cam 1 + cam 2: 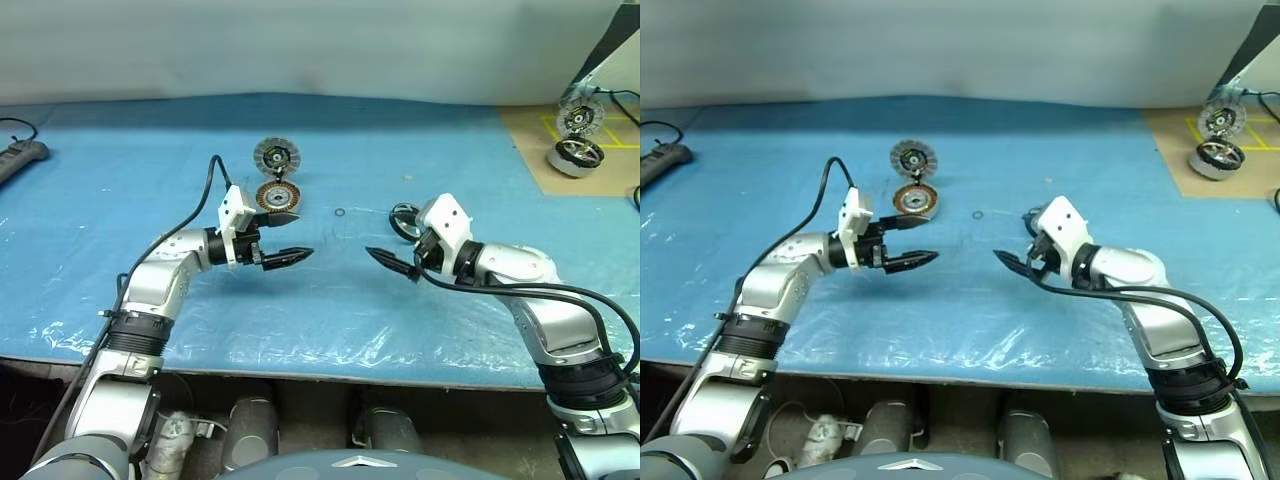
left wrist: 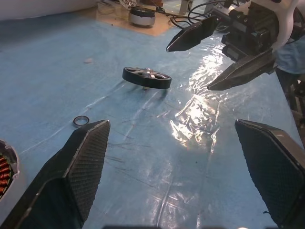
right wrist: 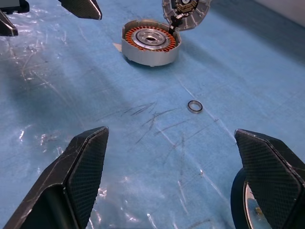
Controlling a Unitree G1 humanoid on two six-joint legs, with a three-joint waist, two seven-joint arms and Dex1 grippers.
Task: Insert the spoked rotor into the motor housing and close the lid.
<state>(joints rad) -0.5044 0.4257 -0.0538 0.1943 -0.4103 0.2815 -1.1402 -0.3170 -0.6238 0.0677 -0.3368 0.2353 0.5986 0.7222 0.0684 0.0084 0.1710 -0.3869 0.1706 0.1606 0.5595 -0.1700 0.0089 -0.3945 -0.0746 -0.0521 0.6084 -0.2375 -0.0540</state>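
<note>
Currently left gripper (image 1: 302, 253) hangs with jaws spread, empty, just in front of the squat silver-grey motor housing (image 1: 277, 197) with copper windings, its striped round lid (image 1: 276, 156) hinged up. Small dark loose ring (image 1: 340, 212) lies mid-table. Right gripper (image 1: 381, 259) likewise spread, empty; the dark silver-spoked rotor (image 2: 147, 77) rests beside it.

Small ring (image 3: 194, 106) beside open housing (image 3: 150, 45)

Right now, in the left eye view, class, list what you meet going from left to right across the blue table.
Power strip → left tool → small ring → right tool → twin motor unit on the brown board. The motor housing and its lid overlap the left tool's span, so they are left out.
</note>
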